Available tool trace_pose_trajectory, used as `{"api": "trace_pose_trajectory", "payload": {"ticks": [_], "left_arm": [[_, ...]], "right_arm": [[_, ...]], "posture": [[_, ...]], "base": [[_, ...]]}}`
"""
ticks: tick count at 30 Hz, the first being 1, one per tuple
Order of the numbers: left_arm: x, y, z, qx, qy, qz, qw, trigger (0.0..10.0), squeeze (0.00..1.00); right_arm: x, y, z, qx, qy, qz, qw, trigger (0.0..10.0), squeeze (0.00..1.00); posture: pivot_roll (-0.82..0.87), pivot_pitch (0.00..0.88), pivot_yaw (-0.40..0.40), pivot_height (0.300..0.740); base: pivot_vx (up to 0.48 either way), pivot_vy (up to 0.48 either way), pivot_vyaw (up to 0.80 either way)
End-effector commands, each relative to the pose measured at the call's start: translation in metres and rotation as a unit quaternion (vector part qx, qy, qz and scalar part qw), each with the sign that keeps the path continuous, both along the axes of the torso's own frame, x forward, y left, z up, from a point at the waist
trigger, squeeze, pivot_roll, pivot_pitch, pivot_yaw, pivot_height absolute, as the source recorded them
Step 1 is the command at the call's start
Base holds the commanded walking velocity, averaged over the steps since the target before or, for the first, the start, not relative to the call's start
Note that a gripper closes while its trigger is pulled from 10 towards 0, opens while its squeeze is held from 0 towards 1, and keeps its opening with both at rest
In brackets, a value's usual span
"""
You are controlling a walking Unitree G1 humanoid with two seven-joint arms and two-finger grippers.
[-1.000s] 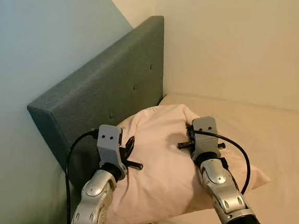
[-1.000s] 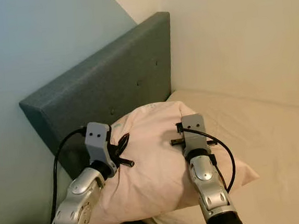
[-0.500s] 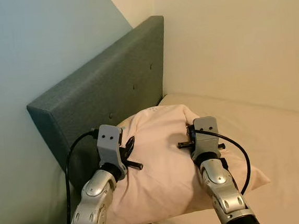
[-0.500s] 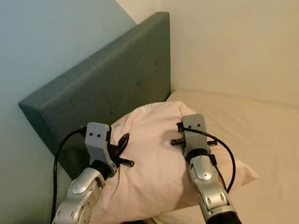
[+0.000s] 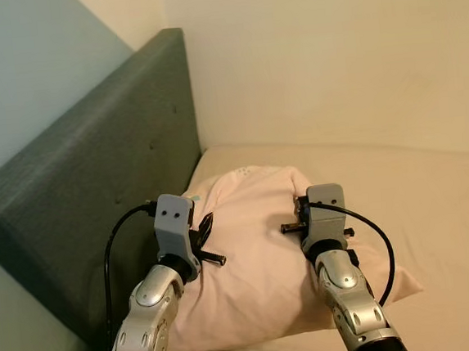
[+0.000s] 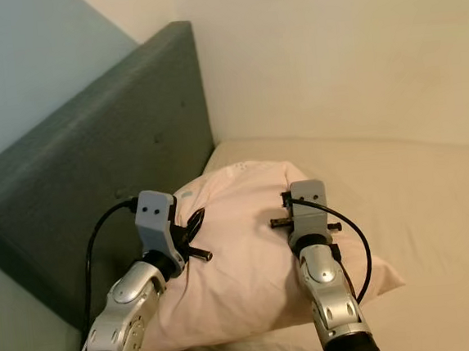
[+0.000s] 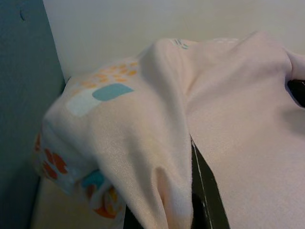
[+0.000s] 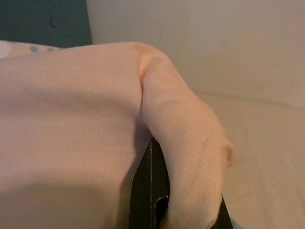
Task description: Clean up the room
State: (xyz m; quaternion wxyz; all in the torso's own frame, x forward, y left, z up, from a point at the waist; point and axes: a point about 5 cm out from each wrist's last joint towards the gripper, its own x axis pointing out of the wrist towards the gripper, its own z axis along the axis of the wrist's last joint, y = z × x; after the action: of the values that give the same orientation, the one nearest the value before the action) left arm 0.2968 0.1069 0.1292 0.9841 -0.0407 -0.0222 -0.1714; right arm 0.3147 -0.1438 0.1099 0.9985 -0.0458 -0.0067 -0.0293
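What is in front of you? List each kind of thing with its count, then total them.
Pillow: 1, pale pink, pinched on its two sides by the left gripper and right gripper
Headboard: 1, grey-green
Mattress: 1, cream
Grippers: 2
Total: 5

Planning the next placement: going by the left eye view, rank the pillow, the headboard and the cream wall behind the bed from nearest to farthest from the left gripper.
1. Pillow: pinched in the left gripper itself, in contact.
2. Headboard: just to the robot's left of that gripper, running away toward the corner.
3. Cream wall: farthest, beyond the pillow and the mattress.
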Motion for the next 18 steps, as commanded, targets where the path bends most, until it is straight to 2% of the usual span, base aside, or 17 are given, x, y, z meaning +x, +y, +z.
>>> {"api": "trace_pose_trajectory", "payload": {"ticks": [1,8,18], "left_arm": [[0.0022,0.0101,0.0028,0.005,-0.01,0.018,1.0,10.0,0.0],[0.0025,0.01,0.0027,0.005,-0.01,0.018,1.0,10.0,0.0],[0.0018,0.0093,0.0021,0.005,-0.009,0.017,1.0,10.0,0.0]], "right_arm": [[0.0025,-0.0097,0.0067,0.006,-0.011,-0.027,1.0,10.0,0.0],[0.0027,-0.0096,0.0056,0.01,-0.006,-0.027,1.0,10.0,0.0],[0.0026,-0.0092,0.0029,0.017,0.006,-0.023,1.0,10.0,0.0]], "posture": [[-0.07,0.033,0.002,0.74],[-0.07,0.033,0.001,0.74],[-0.07,0.033,0.0,0.74]], "base": [[0.0,0.0,0.0],[0.0,0.0,0.0],[0.0,0.0,-0.8]]}}
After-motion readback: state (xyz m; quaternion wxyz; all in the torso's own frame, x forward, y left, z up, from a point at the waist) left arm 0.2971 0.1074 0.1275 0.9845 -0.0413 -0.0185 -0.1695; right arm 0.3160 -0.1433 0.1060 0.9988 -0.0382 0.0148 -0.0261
